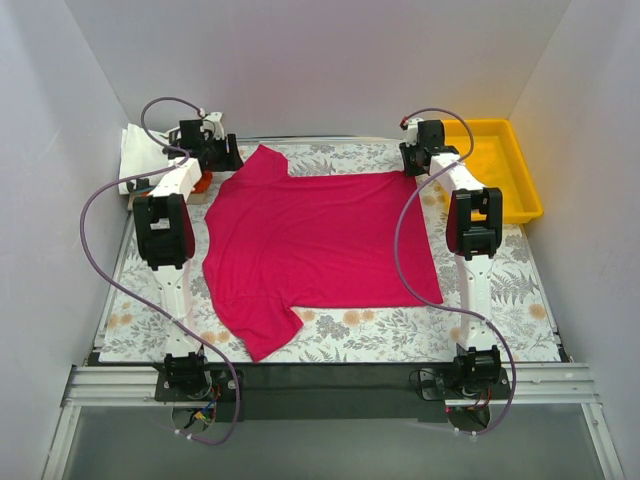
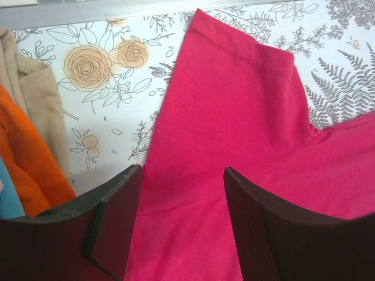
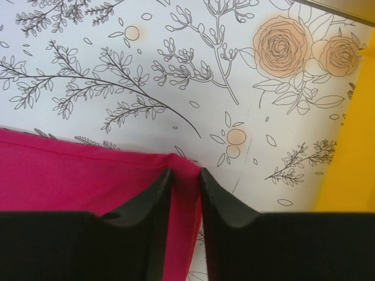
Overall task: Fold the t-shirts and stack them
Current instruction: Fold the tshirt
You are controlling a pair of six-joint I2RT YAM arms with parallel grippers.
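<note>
A magenta-red t-shirt (image 1: 320, 240) lies spread flat on the floral table cover, one sleeve toward the far left and one toward the near edge. My left gripper (image 1: 213, 148) is open and hovers over the far sleeve (image 2: 234, 99), with its jaws (image 2: 181, 172) wide apart above the cloth. My right gripper (image 1: 416, 160) is at the shirt's far right corner. In the right wrist view its jaws (image 3: 186, 172) are pinched on that corner (image 3: 186, 193). Folded orange (image 2: 29, 158), light blue (image 2: 7, 199) and pale (image 2: 41, 99) cloth lie beside the left gripper.
A yellow plastic tray (image 1: 500, 165) stands at the far right, its edge close to the right gripper (image 3: 351, 164). The folded pile (image 1: 135, 155) sits at the far left corner. White walls close in three sides. The arm bases stand at the near edge.
</note>
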